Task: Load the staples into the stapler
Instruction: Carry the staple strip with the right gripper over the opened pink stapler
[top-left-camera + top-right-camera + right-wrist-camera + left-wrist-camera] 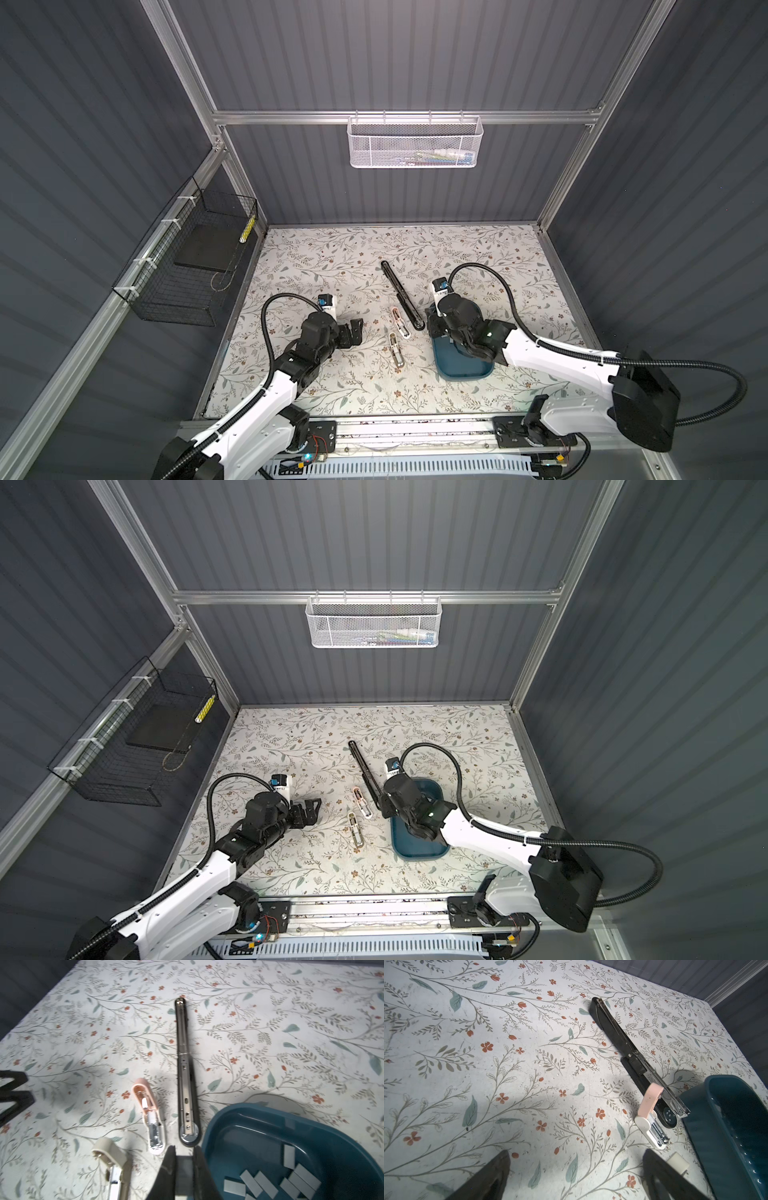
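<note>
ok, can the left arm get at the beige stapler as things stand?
Probably yes: the left gripper is open and sits close beside the beige stapler, with only bare tabletop between them.

Robotics lab cell. Grey corrugated panels (374, 54) on aluminium framing (291, 117) box in a floral-papered tabletop (311, 266). White mesh basket (413, 145) hangs well beyond the left gripper (356, 331); black wire basket (183, 266) on the wall to its left.

Left tool (356, 331) gapes wide, pointing toward the right tool (184, 1152), which pinches a strip (184, 1169), wrist pitched down.
</note>
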